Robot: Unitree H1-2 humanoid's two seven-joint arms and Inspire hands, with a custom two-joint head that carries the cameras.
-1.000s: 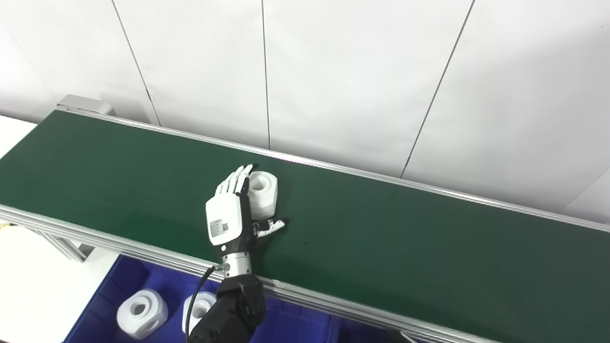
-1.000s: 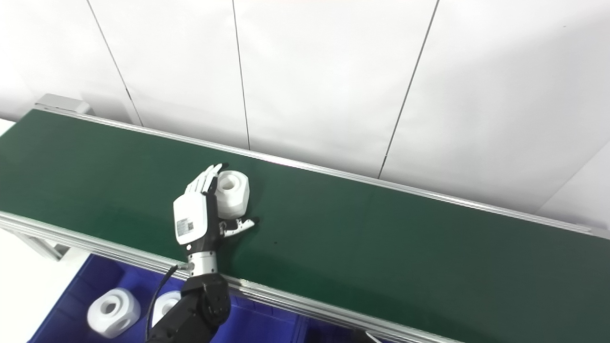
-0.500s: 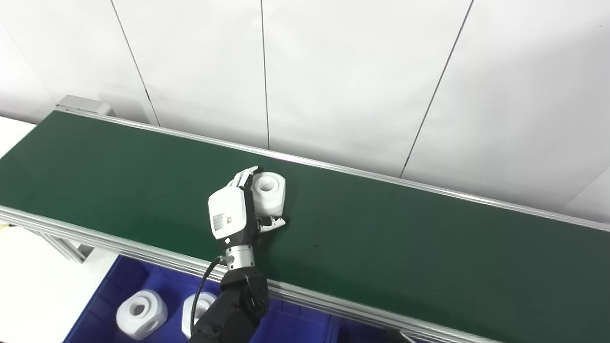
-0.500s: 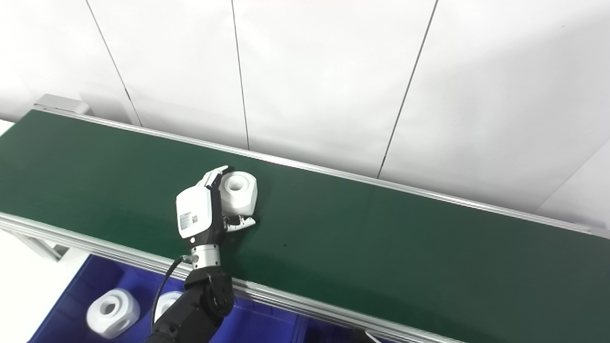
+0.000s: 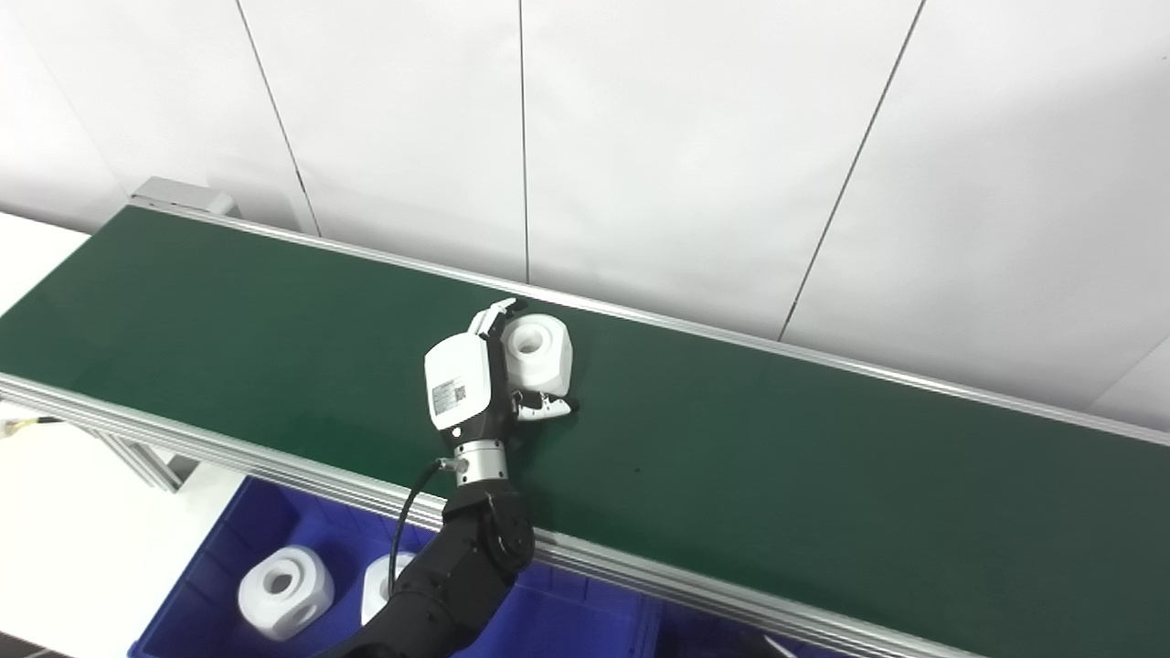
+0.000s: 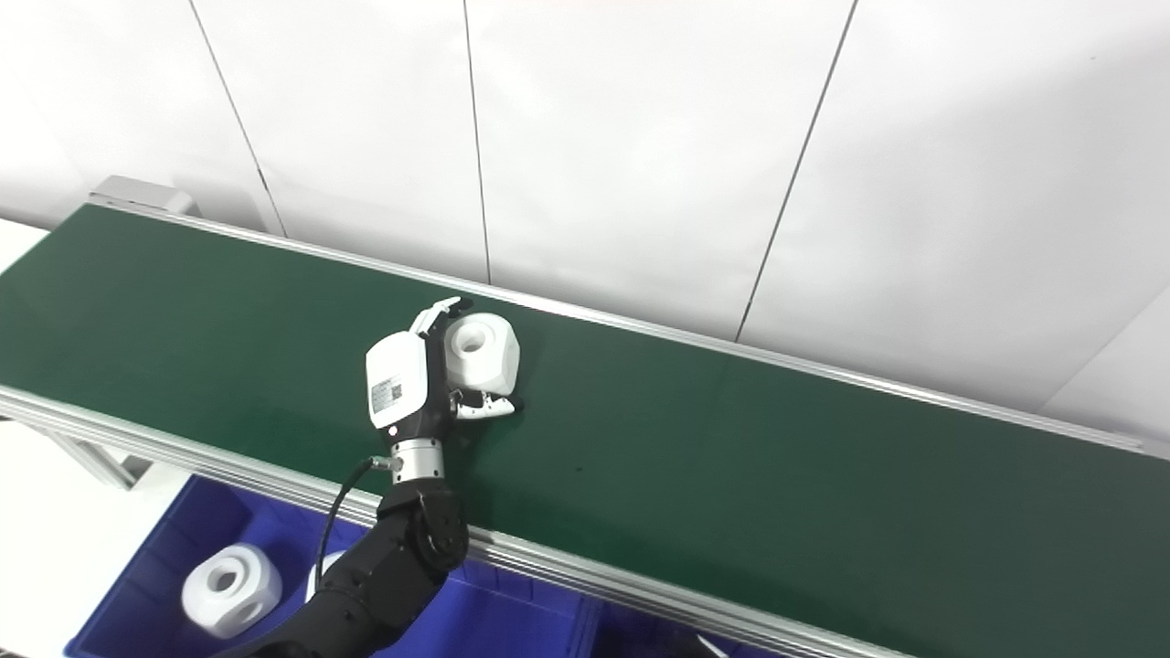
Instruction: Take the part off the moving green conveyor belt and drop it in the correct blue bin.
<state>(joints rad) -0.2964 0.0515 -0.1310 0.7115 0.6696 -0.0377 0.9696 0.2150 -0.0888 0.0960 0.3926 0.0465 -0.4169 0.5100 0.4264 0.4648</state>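
A white blocky part with a round hole (image 5: 541, 353) lies on the green conveyor belt (image 5: 823, 475) near its far rail. My left hand (image 5: 464, 391) stands on edge beside the part's left side. Its fingers (image 5: 489, 319) curl over the far side of the part and the thumb (image 5: 547, 409) hooks across its near side, so the hand is closed on it. The part looks a little tilted; I cannot tell if it is off the belt. The same grip shows in the right eye view (image 6: 483, 353). My right hand is not in view.
A blue bin (image 5: 206, 585) sits below the belt's near rail (image 5: 274, 466) at the bottom left, holding two similar white parts (image 5: 285, 589); my forearm (image 5: 457, 576) partly covers one. Another blue bin (image 5: 585, 631) adjoins it on the right. A white panelled wall stands behind the belt.
My left hand's fingers went from straight to curled around the part, and the thumb closed in. The part tilted. The camera has also shifted a little.
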